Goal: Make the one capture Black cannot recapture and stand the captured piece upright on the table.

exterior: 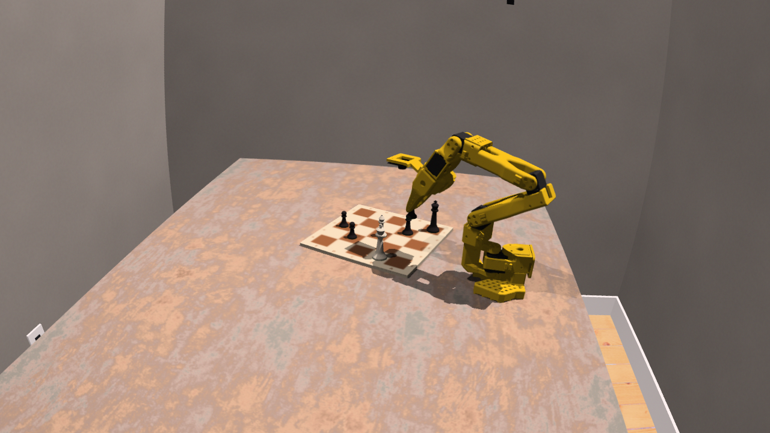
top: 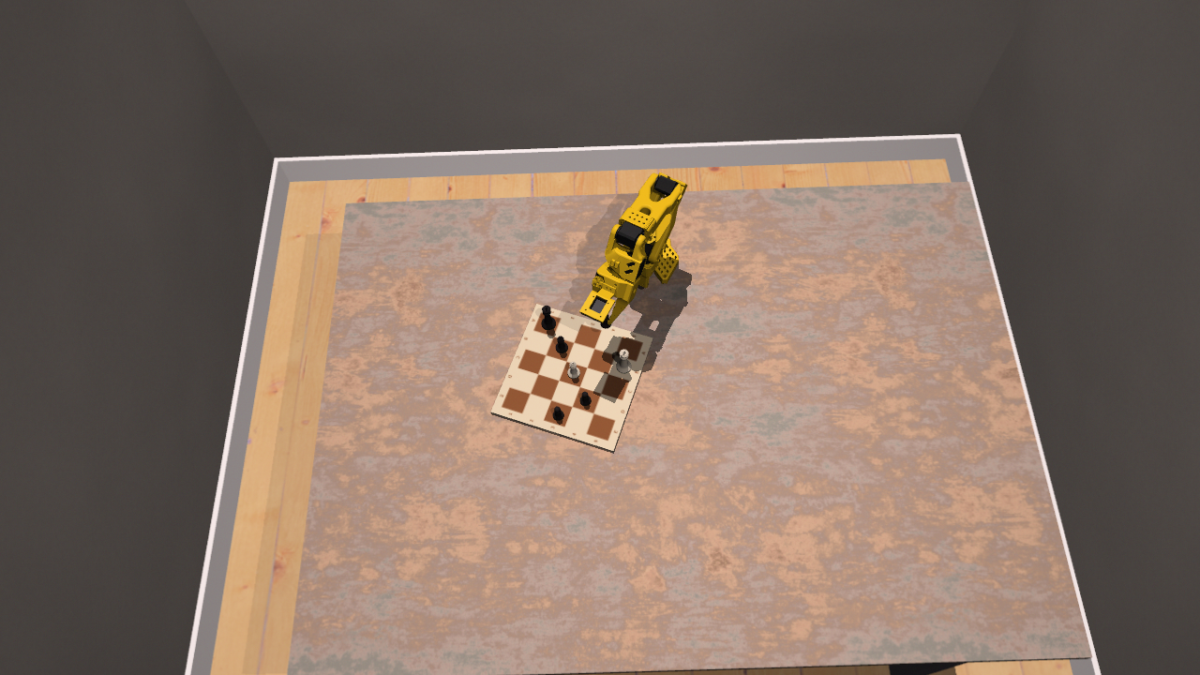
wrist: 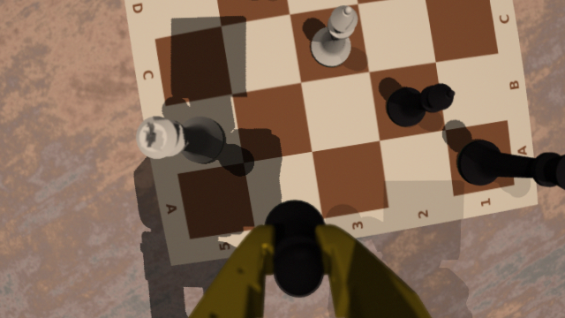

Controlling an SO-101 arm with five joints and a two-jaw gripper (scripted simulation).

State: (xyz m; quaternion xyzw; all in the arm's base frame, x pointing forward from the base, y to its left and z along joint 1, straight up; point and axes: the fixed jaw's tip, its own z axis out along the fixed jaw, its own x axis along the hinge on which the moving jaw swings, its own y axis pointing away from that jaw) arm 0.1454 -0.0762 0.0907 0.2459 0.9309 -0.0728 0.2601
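Observation:
My gripper (top: 604, 321) (exterior: 410, 210) (wrist: 297, 249) is shut on a black pawn (exterior: 411, 214) (wrist: 299, 275), held above the A edge of the board (top: 498, 410) (exterior: 304, 244) (wrist: 515, 108). Square A4 is partly hidden by the pawn. The white king (top: 622, 362) (exterior: 379, 247) (wrist: 161, 138) stands upright on B5. The white bishop (top: 573, 370) (wrist: 331, 49) stands on C3. The black bishop (top: 561, 345) (exterior: 407, 228) (wrist: 405, 107) stands on B2, and the black king (top: 547, 320) (exterior: 433, 219) (wrist: 480, 162) on A1.
One black pawn (top: 584, 400) (exterior: 352, 231) stands on D4 and another black pawn (top: 558, 414) (exterior: 343, 219) on E3. The arm's shadow falls across A5, B5 and C5. The arm's base (exterior: 499, 289) stands beyond the board's A side.

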